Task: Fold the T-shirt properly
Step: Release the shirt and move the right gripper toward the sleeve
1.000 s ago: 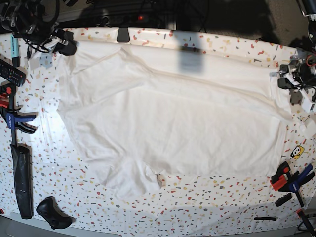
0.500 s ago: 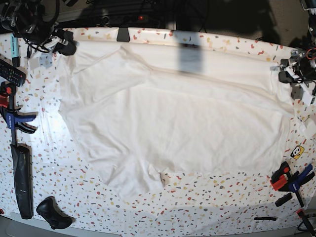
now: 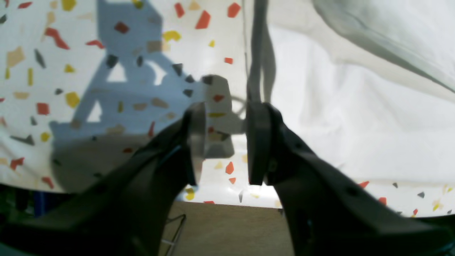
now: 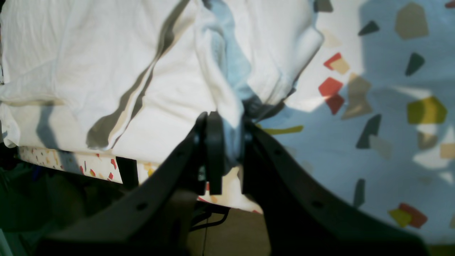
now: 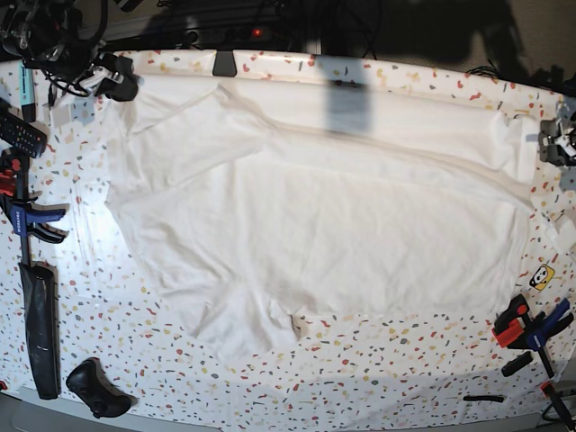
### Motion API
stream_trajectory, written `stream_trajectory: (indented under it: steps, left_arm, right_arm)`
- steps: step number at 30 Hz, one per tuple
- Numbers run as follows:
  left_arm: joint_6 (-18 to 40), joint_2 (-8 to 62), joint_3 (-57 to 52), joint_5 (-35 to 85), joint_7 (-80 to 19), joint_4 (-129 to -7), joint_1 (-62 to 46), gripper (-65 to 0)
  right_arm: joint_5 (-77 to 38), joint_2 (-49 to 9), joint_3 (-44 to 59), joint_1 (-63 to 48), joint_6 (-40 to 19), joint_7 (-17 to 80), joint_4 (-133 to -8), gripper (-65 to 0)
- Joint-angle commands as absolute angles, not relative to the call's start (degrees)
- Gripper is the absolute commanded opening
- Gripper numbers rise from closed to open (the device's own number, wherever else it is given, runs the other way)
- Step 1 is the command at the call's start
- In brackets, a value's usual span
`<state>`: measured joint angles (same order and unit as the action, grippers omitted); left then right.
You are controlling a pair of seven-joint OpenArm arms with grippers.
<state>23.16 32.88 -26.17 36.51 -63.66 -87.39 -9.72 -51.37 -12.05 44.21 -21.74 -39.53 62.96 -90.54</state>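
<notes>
The white T-shirt [image 5: 315, 225] lies spread across the speckled table [image 5: 378, 378], with folds along its far side and a sleeve at the near left. My right gripper [image 4: 227, 142] is shut on a bunched fold of the shirt [image 4: 89, 53] near the table's edge; in the base view it [image 5: 115, 83] is at the shirt's far left corner. My left gripper [image 3: 225, 142] is open and empty above bare tabletop, with the shirt's edge [image 3: 355, 106] just to its right. In the base view it [image 5: 556, 142] sits at the far right edge, apart from the cloth.
Blue and red clamps [image 5: 22, 216] and a long black bar [image 5: 40, 328] line the left side. A black remote [image 5: 20, 133] lies at far left. A black object [image 5: 94, 387] sits at near left. More clamps [image 5: 531, 328] and a yellow sticker [image 5: 540, 277] sit at near right.
My left arm has moved right, off the shirt's far right corner toward the table's edge. The shirt's right corner now lies on the table. The right arm has stayed put.
</notes>
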Motion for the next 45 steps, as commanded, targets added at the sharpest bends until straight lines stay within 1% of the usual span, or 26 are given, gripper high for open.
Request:
stream_trajectory:
  steps: [1,3,7,10,12,14,17,26,27,29,30,31,32,38,41,45]
  left_arm:
    - [23.3,34.5,-26.6,37.1,-63.1,-89.2,-9.2,-45.4]
    - [23.3,34.5,-26.6,37.3,-62.9,-91.1,-9.2,-45.4]
    - [23.3,34.5,-26.6,37.6,-61.4,-98.1,-9.2,-45.4]
    - [23.4,34.5,-26.6,37.5,-60.0,-104.2,-9.2,-45.5]
    - [23.4,34.5,-26.6,37.5,-59.6,-106.5,-9.2,-45.5]
    - [23.4,34.5,-26.6,37.5,-59.5,-106.8,-9.2,-45.5]
    - [23.4,34.5,-26.6,35.6,-59.5,-106.7,-9.3,-45.5]
    - [23.3,34.5,-26.6,34.5,-58.4,-106.7,-9.3,-45.5]
    - [23.3,34.4,-26.6,34.5,-58.3,-106.7,-9.3,-45.5]
    - [23.3,34.3,-26.6,34.5,-57.9,-106.7,-9.3,-45.5]
    - [23.3,34.3,-26.6,34.6,-57.7,-106.7,-9.3,-45.5]
    - [23.3,34.2,-26.6,34.5,-57.5,-106.7,-9.3,-45.5]
    - [23.3,34.2,-26.6,34.5,-57.1,-106.7,-9.3,-45.5]
    - [23.3,34.2,-26.6,34.5,-56.0,-106.7,-9.2,-45.5]
    - [23.4,34.1,-26.6,34.2,-49.5,-106.7,-9.2,-45.5]
    - [23.3,34.1,-26.6,30.0,-40.1,-106.7,-9.2,-45.5]
  right_arm:
    - [-51.7,-13.1,44.6,-21.6,-40.0,61.3,-91.5,-65.0]
    - [-51.7,-13.3,44.6,-21.1,-40.0,59.9,-91.6,-65.0]
    - [-52.0,-13.3,44.6,-18.7,-40.0,60.9,-92.2,-65.0]
    - [-55.9,-13.3,44.6,-16.6,-40.0,64.3,-93.7,-65.0]
    - [-58.0,-13.3,44.6,-16.0,-40.0,64.4,-95.3,-65.0]
    - [-58.8,-13.3,44.6,-16.1,-40.0,64.6,-97.4,-65.0]
    - [-55.8,-13.1,44.6,-17.6,-40.0,64.6,-99.0,-65.0]
    - [-57.2,-13.2,44.6,-23.0,-40.0,64.6,-99.1,-65.0]
    - [-57.7,-13.2,44.6,-23.3,-40.0,64.6,-99.1,-64.0]
    - [-58.8,-13.2,44.6,-23.7,-40.0,64.6,-99.1,-50.6]
    - [-59.2,-13.2,44.6,-23.8,-40.0,64.6,-99.1,-45.6]
    - [-59.3,-13.2,44.6,-23.9,-40.0,64.6,-99.2,-42.5]
    - [-59.5,-13.2,44.6,-23.8,-40.0,64.6,-99.5,-41.5]
    - [-61.6,-13.2,44.6,-23.6,-40.0,64.5,-104.3,-41.5]
    - [-61.5,-13.2,44.6,-21.2,-40.0,64.4,-107.3,-41.5]
    - [-58.3,-13.2,44.6,-16.6,-40.0,63.9,-108.1,-41.5]
